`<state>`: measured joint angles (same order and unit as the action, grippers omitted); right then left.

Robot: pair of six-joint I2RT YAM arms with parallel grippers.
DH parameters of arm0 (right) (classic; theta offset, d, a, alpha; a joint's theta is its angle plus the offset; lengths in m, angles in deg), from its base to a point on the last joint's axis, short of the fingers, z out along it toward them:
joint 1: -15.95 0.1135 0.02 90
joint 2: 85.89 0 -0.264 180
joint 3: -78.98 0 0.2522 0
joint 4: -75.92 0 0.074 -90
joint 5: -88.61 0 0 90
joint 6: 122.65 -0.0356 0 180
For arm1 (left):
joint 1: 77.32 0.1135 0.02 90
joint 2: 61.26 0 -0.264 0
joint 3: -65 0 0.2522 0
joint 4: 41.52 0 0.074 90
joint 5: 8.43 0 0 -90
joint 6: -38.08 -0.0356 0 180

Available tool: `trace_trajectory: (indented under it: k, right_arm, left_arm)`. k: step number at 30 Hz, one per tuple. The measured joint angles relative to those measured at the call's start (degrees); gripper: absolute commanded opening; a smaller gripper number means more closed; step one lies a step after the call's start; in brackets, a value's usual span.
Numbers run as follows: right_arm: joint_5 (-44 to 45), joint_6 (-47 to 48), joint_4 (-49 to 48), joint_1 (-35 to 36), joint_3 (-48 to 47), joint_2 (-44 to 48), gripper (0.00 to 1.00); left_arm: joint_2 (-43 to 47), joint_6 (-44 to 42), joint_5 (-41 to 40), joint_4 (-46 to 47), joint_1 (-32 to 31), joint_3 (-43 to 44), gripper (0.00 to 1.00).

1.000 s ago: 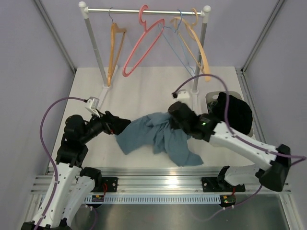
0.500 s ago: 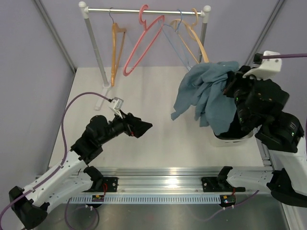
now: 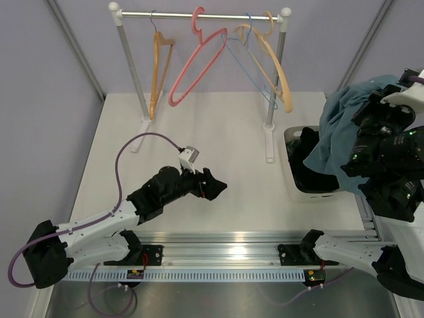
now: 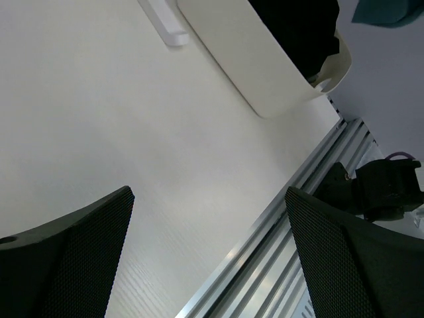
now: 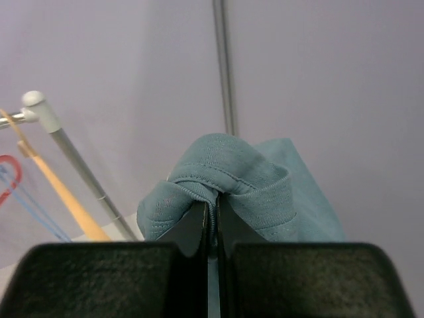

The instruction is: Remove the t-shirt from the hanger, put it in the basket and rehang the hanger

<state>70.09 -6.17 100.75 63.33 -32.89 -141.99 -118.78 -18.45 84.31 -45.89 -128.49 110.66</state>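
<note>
The teal t-shirt (image 3: pixel 338 132) hangs bunched from my right gripper (image 3: pixel 366 109), high at the right edge over the white basket. In the right wrist view the gripper (image 5: pixel 213 212) is shut on a fold of the t-shirt (image 5: pixel 252 179). A corner of the shirt (image 4: pixel 387 10) shows in the left wrist view. The orange-tan hanger (image 3: pixel 158 69) with a thin grey hook hangs bare at the left of the rack. My left gripper (image 3: pixel 215 187) is open and empty, low over the table's middle; it also shows in its own wrist view (image 4: pixel 209 195).
A white basket (image 3: pixel 291 180) at the right holds black clothing (image 3: pixel 308 156); both show in the left wrist view (image 4: pixel 252 66). The rack (image 3: pixel 199 14) carries a pink hanger (image 3: pixel 199 63), a thin blue one and a paler tan hanger (image 3: pixel 275 66). An aluminium rail (image 3: pixel 218 248) runs along the near edge.
My right gripper lifted the t-shirt off the table and swung it right, up over the basket. My left gripper moved right toward the table's middle.
</note>
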Motion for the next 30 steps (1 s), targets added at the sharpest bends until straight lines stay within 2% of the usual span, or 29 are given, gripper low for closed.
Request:
trace_trajectory:
  k: [4,9,12,18,24,30]
  right_arm:
    - [-1.6,-3.1,2.8,-7.6,2.3,-1.1,0.00]
    - [-14.5,-17.9,16.1,-27.6,2.4,-6.8,0.00]
    - [-20.7,-25.4,19.5,-34.5,6.3,-10.4,0.00]
    - [-29.0,-37.8,21.4,-36.5,24.6,-8.6,0.00]
    - [-30.5,-47.4,16.7,-36.6,41.2,3.2,0.00]
    - [-33.5,-57.0,10.4,-36.6,52.6,3.5,0.00]
  left_arm:
    - [2.7,0.0,-1.5,1.3,0.0,0.0,0.99]
    - [8.7,0.0,-2.0,2.3,0.0,-1.1,0.99]
    - [12.7,0.0,-2.4,2.3,0.0,-2.4,0.99]
    - [15.9,0.0,-3.7,1.3,0.0,-2.5,0.99]
    - [18.0,0.1,-4.1,0.7,0.0,-3.9,0.99]
    - [18.1,0.6,-4.6,0.7,0.0,-4.1,0.99]
